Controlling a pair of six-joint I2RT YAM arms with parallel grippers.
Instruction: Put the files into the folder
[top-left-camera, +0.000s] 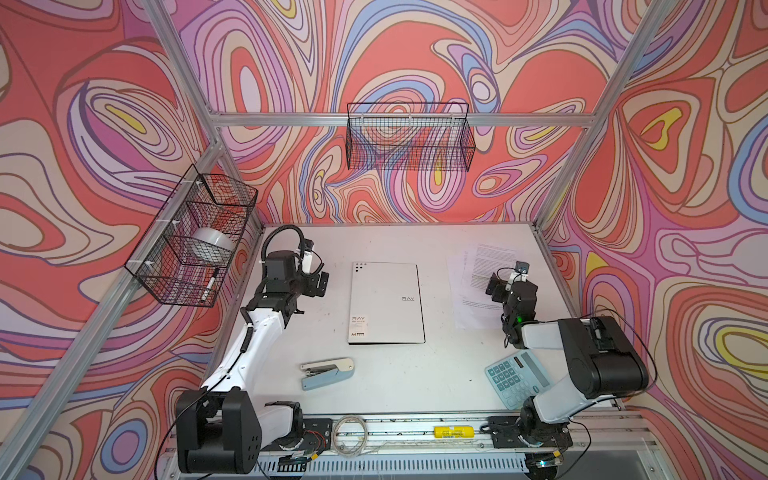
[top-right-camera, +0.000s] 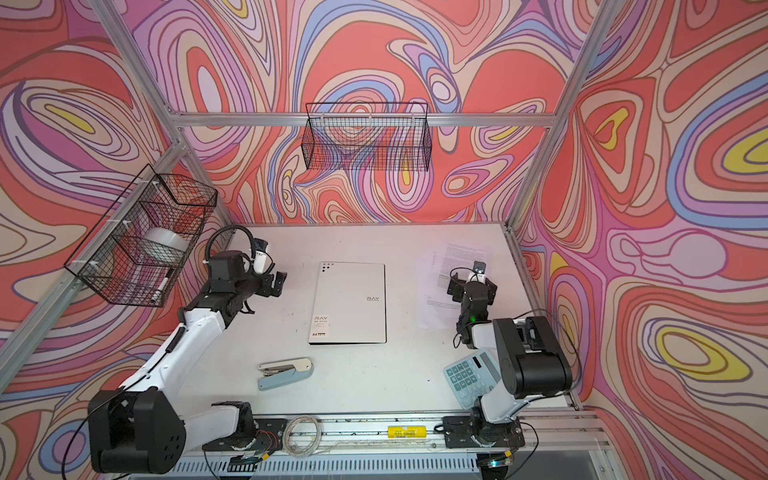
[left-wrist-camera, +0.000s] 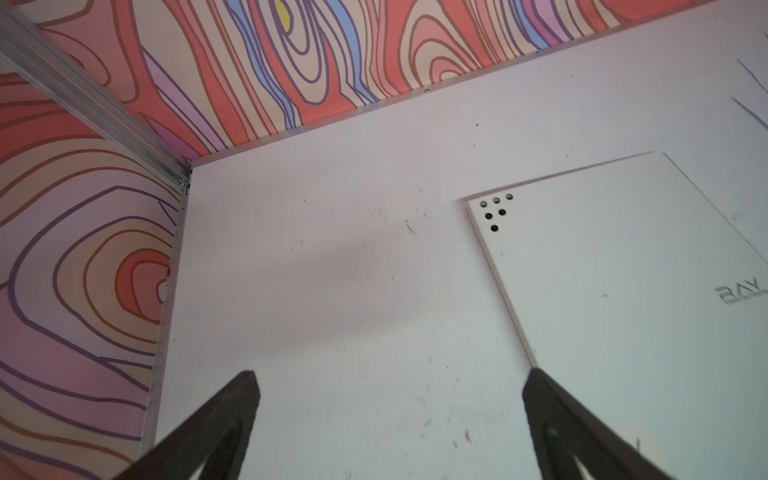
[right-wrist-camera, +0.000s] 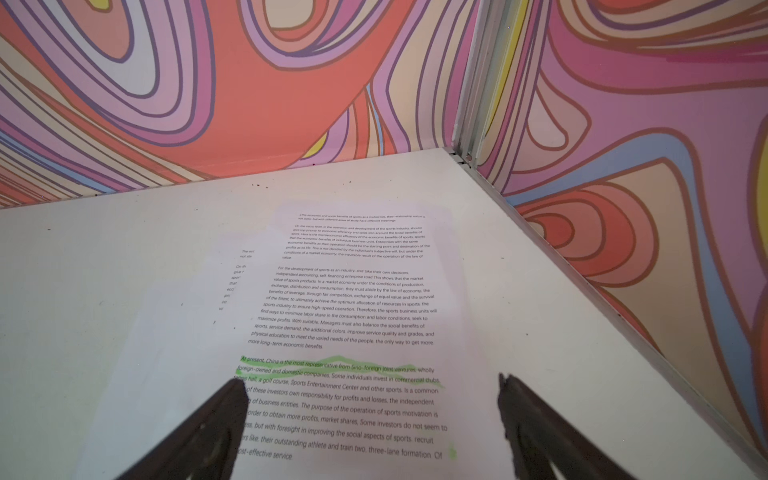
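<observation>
While the folder (top-left-camera: 386, 301) lies shut in the middle | papers (top-left-camera: 469, 270) flat at far right, well apart from it | right claw (right-wrist-camera: 372, 381) spread above papers, we judge for pickup | left claw (left-wrist-camera: 390, 376) spread beside folder's left edge, we guess to lift cover

I read the folder (top-left-camera: 386, 303) as light grey-white with small dark dots and grey "RAY" lettering; the files (right-wrist-camera: 353, 316) are white with black text, some lines highlighted green; the calculator (top-left-camera: 512, 379) and stapler (top-left-camera: 330, 375) are pale blue; the walls (top-left-camera: 415, 50) carry red, pink, lilac and yellow swirls.
</observation>
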